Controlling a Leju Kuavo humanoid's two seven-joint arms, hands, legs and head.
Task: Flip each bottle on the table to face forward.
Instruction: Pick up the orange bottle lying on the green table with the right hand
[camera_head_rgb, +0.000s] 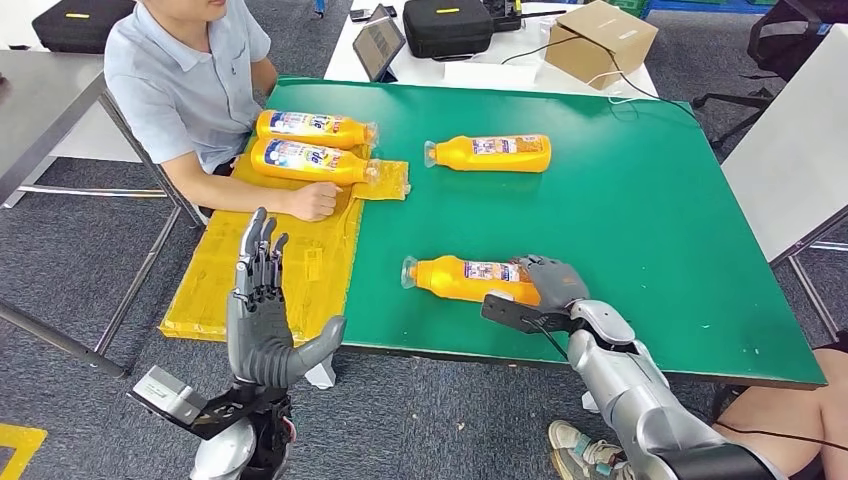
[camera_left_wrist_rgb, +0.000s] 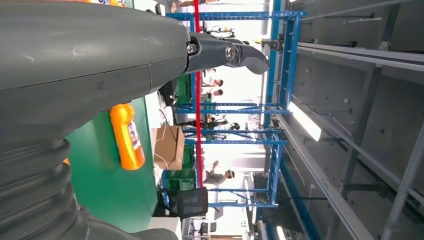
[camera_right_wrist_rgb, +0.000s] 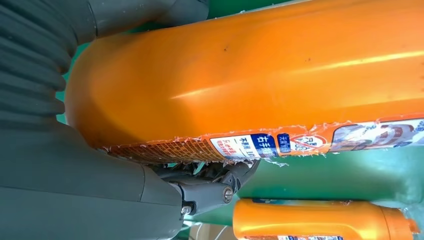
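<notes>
Near the table's front edge, at about six o'clock on the green table (camera_head_rgb: 640, 220), your right hand (camera_head_rgb: 548, 280) is wrapped over the base end of the nearest bottle (camera_head_rgb: 460, 278), which lies on its side with its cap pointing toward nine o'clock. From the right wrist camera the thumb and fingers (camera_right_wrist_rgb: 210, 187) curl around the orange body (camera_right_wrist_rgb: 260, 80) just beside the torn label edge, so you are holding this bottle, and it looks to be resting on the table or barely off it; I cannot tell which. This reads as the grasp-and-lift step for this bottle. A second bottle (camera_head_rgb: 490, 153) lies well apart toward twelve o'clock, also on its side, cap toward nine o'clock. Two more bottles (camera_head_rgb: 312, 145) lie touching each other at about ten o'clock, on the yellow mat (camera_head_rgb: 270, 270), close to the seated person's fist (camera_head_rgb: 315, 200). Your left hand (camera_head_rgb: 262, 320) is raised off the table's near-left corner, fingers apart and upright, holding nothing. Next you likely need to lift the held bottle and bring its cap end toward your left hand, keeping the grip firm since the smooth plastic may slip, then set it down and let go before reaching for the far one.
</notes>
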